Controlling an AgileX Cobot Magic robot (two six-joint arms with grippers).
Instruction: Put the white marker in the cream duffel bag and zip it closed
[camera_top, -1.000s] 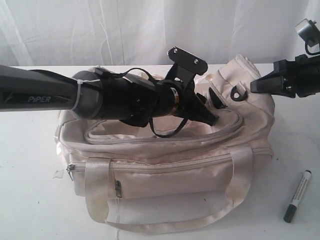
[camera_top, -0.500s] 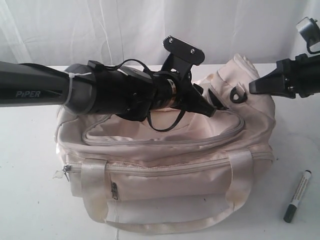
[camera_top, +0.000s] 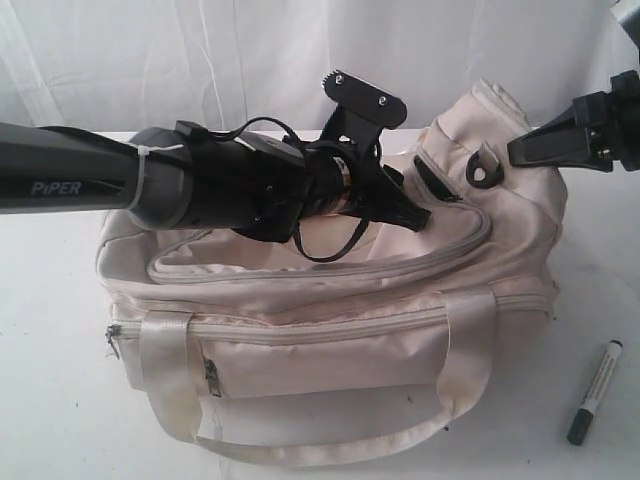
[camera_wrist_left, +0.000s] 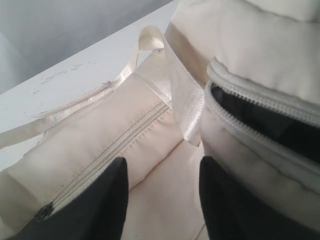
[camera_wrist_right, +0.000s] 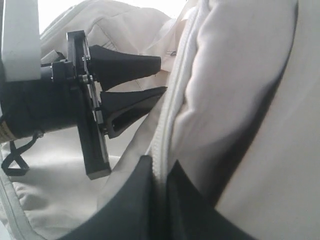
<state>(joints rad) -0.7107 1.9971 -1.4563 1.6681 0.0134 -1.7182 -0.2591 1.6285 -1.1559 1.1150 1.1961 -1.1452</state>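
Cream bag (camera_top: 330, 350) sits on the counter (camera_top: 50, 410), its top zip partly undone. The right fingers (camera_wrist_right: 125, 210) are clamped on its zip edge, and the left fingers (camera_wrist_left: 110, 200) are spread above it (holding nothing). The marker (camera_top: 596, 392) lies on the counter, apart from the bag.

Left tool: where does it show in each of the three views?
Exterior view: left tool near the middle, above the cream duffel bag.
Left wrist view: left tool in the foreground, open over the bag.
Right wrist view: left tool side-on, beyond the zipper.
Shared landmark: the bag's top zipper.
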